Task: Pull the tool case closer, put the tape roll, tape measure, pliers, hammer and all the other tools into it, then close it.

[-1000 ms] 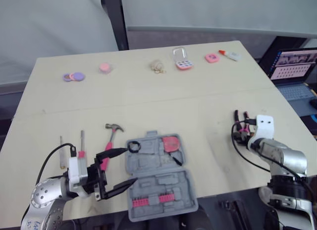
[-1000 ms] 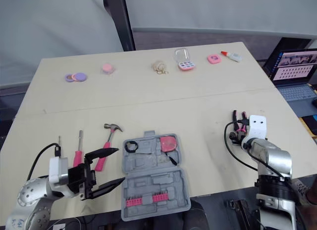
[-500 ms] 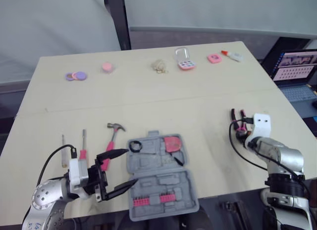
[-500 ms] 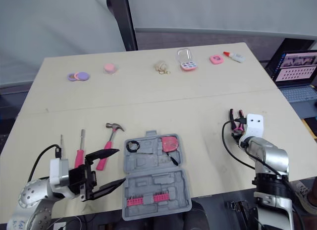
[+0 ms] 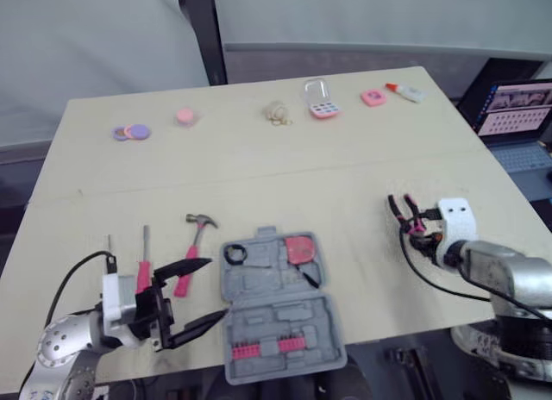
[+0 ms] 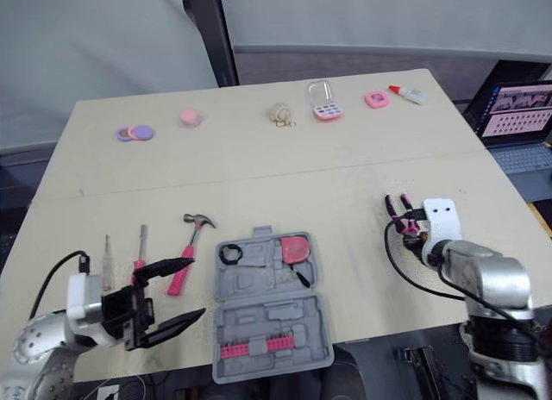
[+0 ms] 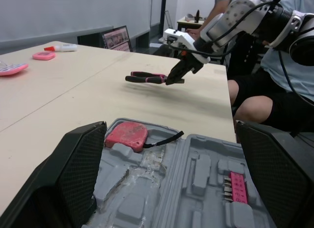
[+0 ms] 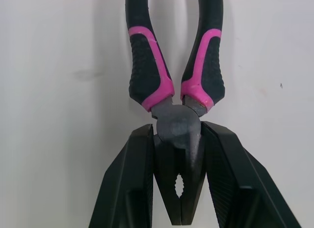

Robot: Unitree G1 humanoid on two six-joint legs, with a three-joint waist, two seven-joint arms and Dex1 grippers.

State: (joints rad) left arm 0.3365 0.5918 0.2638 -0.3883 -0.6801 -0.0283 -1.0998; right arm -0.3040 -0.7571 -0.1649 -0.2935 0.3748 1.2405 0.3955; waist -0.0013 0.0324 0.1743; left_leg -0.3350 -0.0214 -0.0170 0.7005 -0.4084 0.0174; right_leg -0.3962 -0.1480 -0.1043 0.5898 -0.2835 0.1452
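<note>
The grey tool case [image 5: 280, 305] lies open at the table's near edge. In it are a pink tape measure [image 5: 300, 249] and a black tape roll [image 5: 234, 255]. A pink-handled hammer [image 5: 191, 236] and two screwdrivers [image 5: 144, 258] lie to its left. My left gripper [image 5: 216, 288] is open beside the case's left edge, holding nothing. My right gripper [image 8: 179, 134] is shut on the head of the pink-and-black pliers [image 8: 176, 90]. It holds them just above the table to the right of the case, with the handles [image 5: 402, 210] pointing away.
Small pink and purple items [image 5: 129, 132], a string bundle [image 5: 276, 113], a pink compact [image 5: 320, 103] and a glue bottle [image 5: 404, 91] line the far edge. A laptop [image 5: 517, 107] stands off the table's right side. A seated person [image 7: 274, 90] is beyond the near edge.
My right gripper has shut on the pliers' head and carried them slightly left, towards the case. My left arm has drawn back a little to the left, still open.
</note>
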